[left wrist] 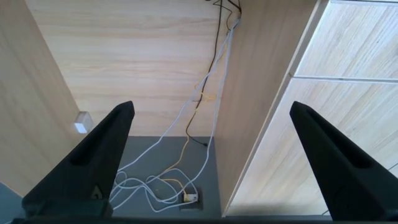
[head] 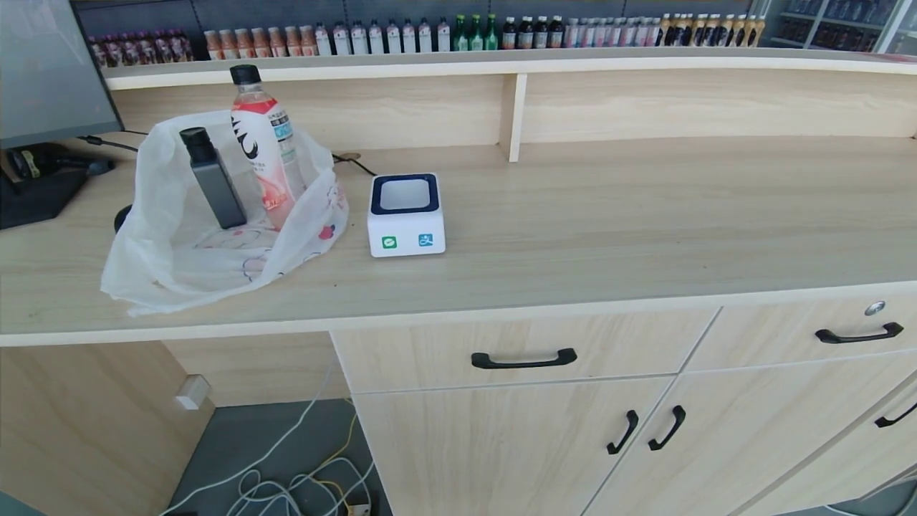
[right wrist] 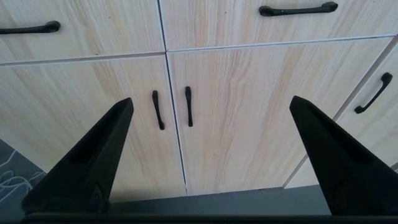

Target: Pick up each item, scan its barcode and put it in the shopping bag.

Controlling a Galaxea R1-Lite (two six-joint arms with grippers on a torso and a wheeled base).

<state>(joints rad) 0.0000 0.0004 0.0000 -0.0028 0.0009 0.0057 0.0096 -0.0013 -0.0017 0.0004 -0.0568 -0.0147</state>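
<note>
The left gripper (left wrist: pixel 211 109) is held wide open and empty, above loose cables (left wrist: pixel 168 180) on the floor. The right gripper (right wrist: pixel 211 102) is likewise spread and empty, before the cabinet doors (right wrist: pixel 249 112). On the counter (head: pixel 609 215), a pink bottle (head: pixel 261 143) and a dark grey bottle (head: pixel 213 179) are stood upright inside the white shopping bag (head: pixel 165 265) at the left. The scanner (head: pixel 405 213) is set just to its right.

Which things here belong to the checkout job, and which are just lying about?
Job: white plastic shopping bag; grey square black-capped bottle; clear pink-labelled drink bottle; white cube scanner.
Lying about: shelved bottle row; grey monitor; floor cables.
</note>
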